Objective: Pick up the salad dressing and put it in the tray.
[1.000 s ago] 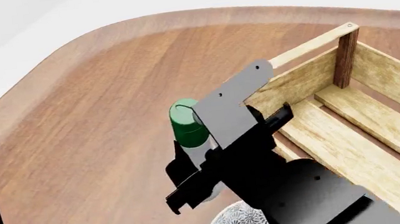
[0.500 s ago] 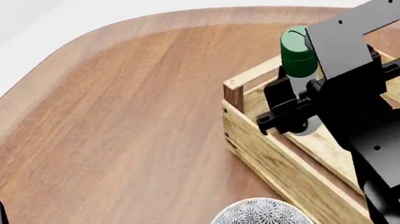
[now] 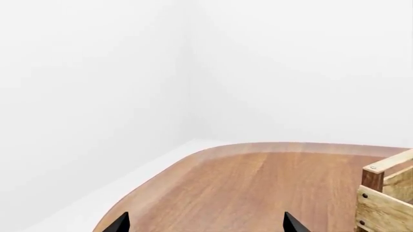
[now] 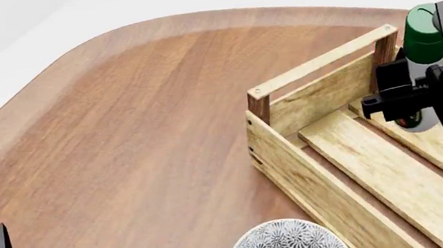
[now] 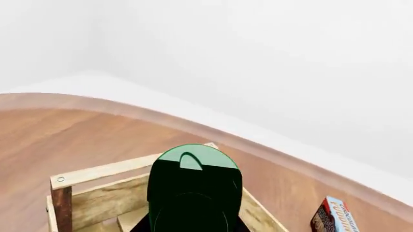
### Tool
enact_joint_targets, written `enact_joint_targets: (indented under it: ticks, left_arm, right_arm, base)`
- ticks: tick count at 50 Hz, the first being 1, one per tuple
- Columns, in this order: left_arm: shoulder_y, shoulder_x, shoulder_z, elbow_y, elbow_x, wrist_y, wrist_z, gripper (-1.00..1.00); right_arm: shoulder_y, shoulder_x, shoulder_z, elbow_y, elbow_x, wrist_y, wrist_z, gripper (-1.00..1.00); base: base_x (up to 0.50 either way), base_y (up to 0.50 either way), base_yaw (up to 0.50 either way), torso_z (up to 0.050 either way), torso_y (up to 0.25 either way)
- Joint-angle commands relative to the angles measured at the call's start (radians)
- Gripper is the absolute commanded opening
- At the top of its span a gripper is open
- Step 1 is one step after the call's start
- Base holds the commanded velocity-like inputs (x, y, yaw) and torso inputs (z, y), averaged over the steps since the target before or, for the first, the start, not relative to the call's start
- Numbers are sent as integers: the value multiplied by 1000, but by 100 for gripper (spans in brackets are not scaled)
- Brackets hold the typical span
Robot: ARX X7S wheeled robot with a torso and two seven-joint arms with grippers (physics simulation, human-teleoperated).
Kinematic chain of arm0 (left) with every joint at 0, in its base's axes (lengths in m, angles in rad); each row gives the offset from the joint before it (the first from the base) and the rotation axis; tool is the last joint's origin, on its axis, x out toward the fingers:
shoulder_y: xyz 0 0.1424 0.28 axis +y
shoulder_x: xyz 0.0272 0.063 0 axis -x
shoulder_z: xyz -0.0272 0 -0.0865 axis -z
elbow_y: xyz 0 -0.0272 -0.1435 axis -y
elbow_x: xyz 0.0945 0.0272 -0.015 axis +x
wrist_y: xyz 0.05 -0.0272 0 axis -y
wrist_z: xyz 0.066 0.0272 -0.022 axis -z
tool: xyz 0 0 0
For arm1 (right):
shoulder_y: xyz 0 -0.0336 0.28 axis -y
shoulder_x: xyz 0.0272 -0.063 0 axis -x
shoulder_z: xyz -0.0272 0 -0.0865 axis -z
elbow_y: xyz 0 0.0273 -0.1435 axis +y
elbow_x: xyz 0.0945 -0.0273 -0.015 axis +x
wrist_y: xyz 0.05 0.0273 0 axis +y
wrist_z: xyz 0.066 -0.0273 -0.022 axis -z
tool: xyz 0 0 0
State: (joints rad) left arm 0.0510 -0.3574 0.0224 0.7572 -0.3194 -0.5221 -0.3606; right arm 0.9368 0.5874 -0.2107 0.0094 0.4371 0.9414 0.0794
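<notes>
Salad dressing (image 4: 421,38), green ribbed cap, clamped in right gripper (image 4: 407,99), above slatted wooden tray (image 4: 330,97)

Brown wooden table (image 4: 123,128), patterned bowl (image 4: 288,243), red-blue carton (image 5: 332,216) upright

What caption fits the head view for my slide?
Right gripper holds the dressing over the tray, not yet released; bowl in front.

pale rough-grained wood tray (image 4: 325,168), smooth reddish wood table (image 4: 123,128), seemingly plastic-capped salad dressing (image 4: 422,32)
</notes>
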Motion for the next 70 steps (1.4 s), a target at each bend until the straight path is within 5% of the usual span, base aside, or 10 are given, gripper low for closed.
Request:
enact_joint_targets:
  ticks: [1, 70]
  left_arm:
    - [5, 14, -11, 4, 32, 9, 16, 100]
    - [24, -11, 31, 2, 36, 43, 9, 100]
  right_arm:
    - [16, -11, 63, 99, -69, -62, 2, -100]
    - [173, -183, 38, 1247, -239, -881, -42, -100]
  base:
    - [0, 0, 0, 0, 0]
    - [0, 0, 0, 0, 1]
